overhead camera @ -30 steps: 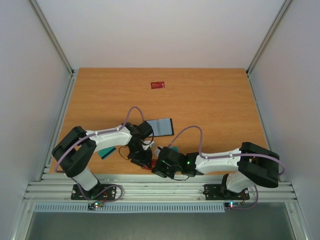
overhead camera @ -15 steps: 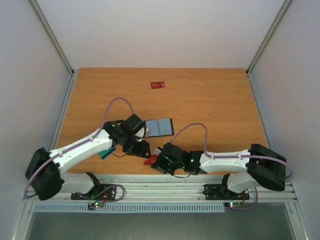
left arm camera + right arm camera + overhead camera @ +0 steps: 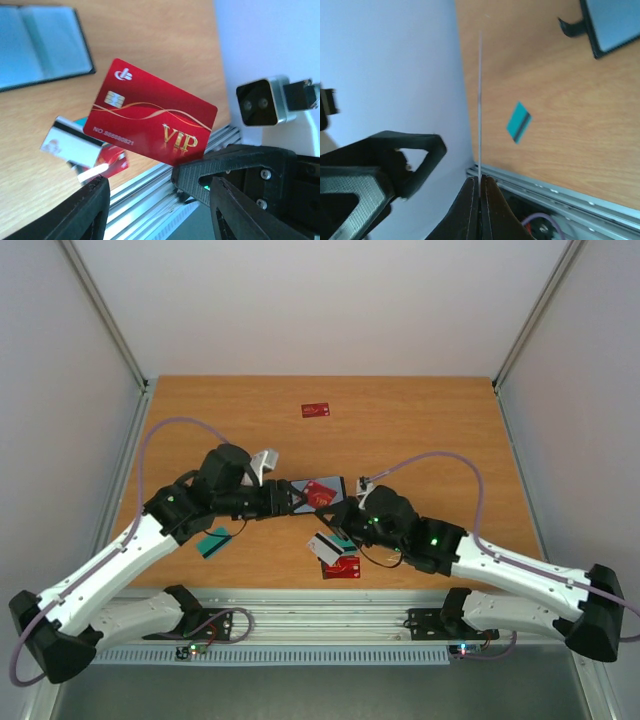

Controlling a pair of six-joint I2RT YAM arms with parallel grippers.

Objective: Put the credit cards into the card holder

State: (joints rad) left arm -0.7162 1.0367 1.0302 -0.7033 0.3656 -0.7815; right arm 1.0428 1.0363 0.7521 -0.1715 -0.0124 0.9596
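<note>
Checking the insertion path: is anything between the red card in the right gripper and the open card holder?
Nothing visible. The right gripper holds the red card high above the card holder, whose inside lies bare; the left gripper stands open beside the card.

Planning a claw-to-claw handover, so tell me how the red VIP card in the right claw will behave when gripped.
Probably stiff: held at one edge by the right claw, the red VIP card juts out straight, no droop. Likely light and slippery: thin, glossy faces, so it may pivot in a small pinch.
</note>
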